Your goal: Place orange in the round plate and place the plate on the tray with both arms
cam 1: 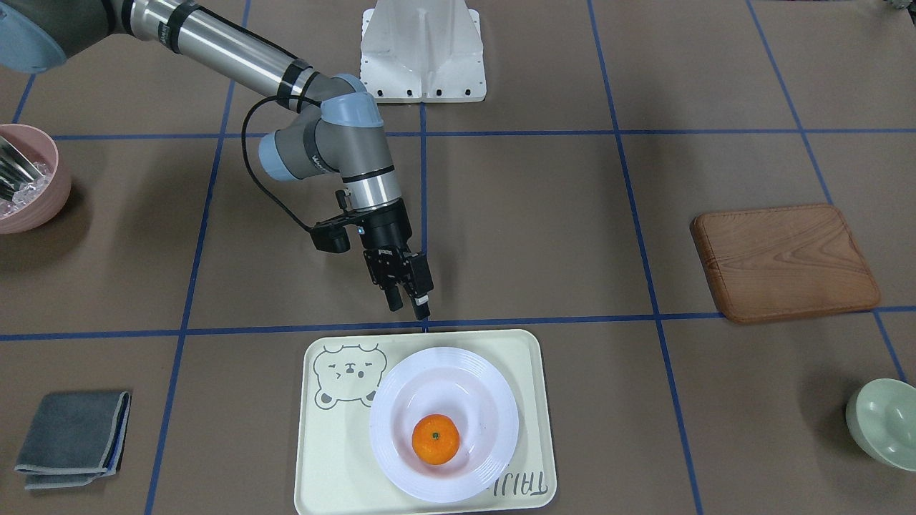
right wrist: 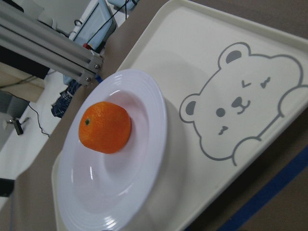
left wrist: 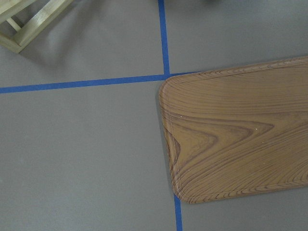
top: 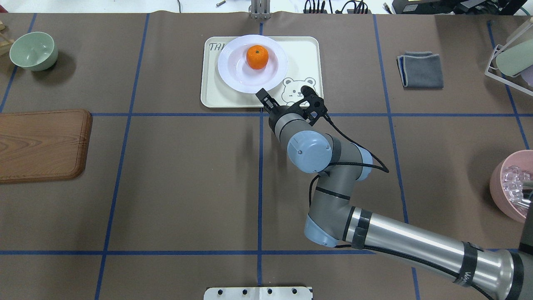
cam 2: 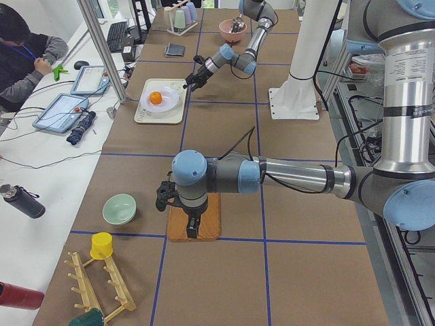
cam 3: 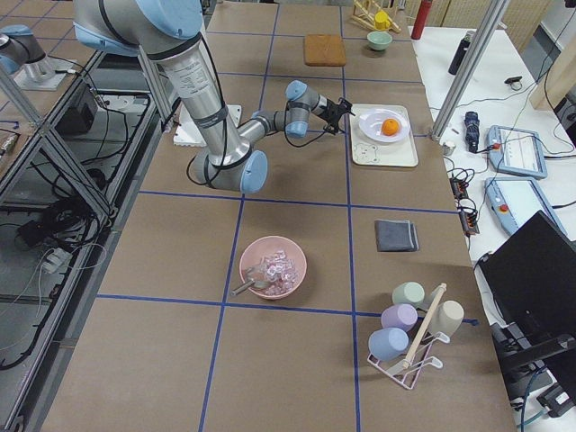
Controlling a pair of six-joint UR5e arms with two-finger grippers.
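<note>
The orange [cam 1: 435, 439] lies in the middle of the white round plate [cam 1: 469, 386], and the plate rests on the cream bear tray [cam 1: 531, 372] at the table's operator side. My right gripper [cam 1: 409, 309] hangs just short of the tray's robot-side edge, tilted toward the plate, open and holding nothing. The right wrist view looks down on the orange [right wrist: 105, 127], the plate [right wrist: 139, 187] and the tray's bear drawing [right wrist: 240, 103]. My left gripper [cam 2: 192, 231] shows only in the exterior left view, above the wooden board [cam 2: 209, 224]; it is holding nothing, but I cannot tell whether it is open.
The brown wooden board [top: 41, 143] lies on my left. A pale green bowl [top: 33, 50] sits beyond it. A grey cloth [top: 420, 70] and a pink bowl [top: 510, 187] with clear pieces are on my right. A person [cam 2: 27, 54] sits beside the table.
</note>
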